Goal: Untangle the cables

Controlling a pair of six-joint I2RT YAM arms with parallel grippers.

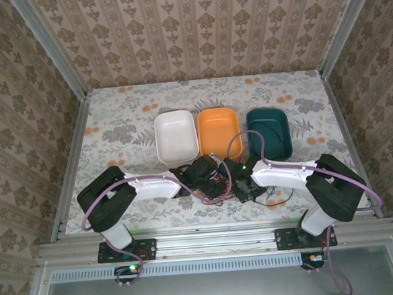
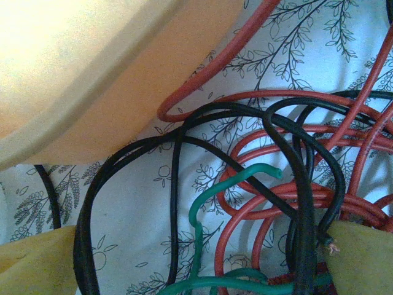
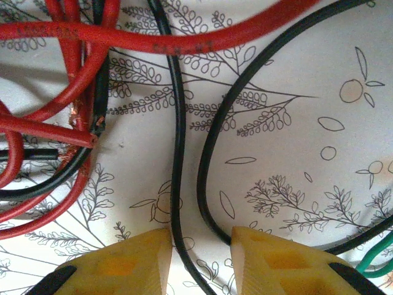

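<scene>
Looking down from the overhead camera, I see both arms bent inward from their bases at the near edge. The left gripper (image 1: pixel 207 178) and right gripper (image 1: pixel 243 185) sit low over the cables (image 1: pixel 221 188). These lie heaped on the flowered tablecloth (image 1: pixel 114 126) at mid-table, just in front of three trays. One black cable (image 1: pixel 281 199) loops out of the heap to the right, beside the right arm.

On my left wrist camera the yellow fingers (image 2: pixel 362 258) sit at the two bottom corners, spread wide and gripping nothing. Black cable, green cable (image 2: pixel 198 236) and red cable (image 2: pixel 245 212) cross on the cloth between them. A frayed black end lies against the right-hand finger. Beyond the tangle, a red loop lies just beside the wall of the orange tray (image 2: pixel 92 92).

On my right wrist camera the fingertips (image 3: pixel 123 267) stand a little apart. A black cable runs through the gap, close by the left tip. The gap is wider than the cable, so I read the jaws as parted, not clamped. A second black cable curves just beside the other tip. Farther out, red cables bunch at the left, some showing bare copper ends.

Past the heap, the white tray (image 1: pixel 175 135), the orange tray and the dark green tray (image 1: pixel 270 139) stand side by side in a row.
</scene>
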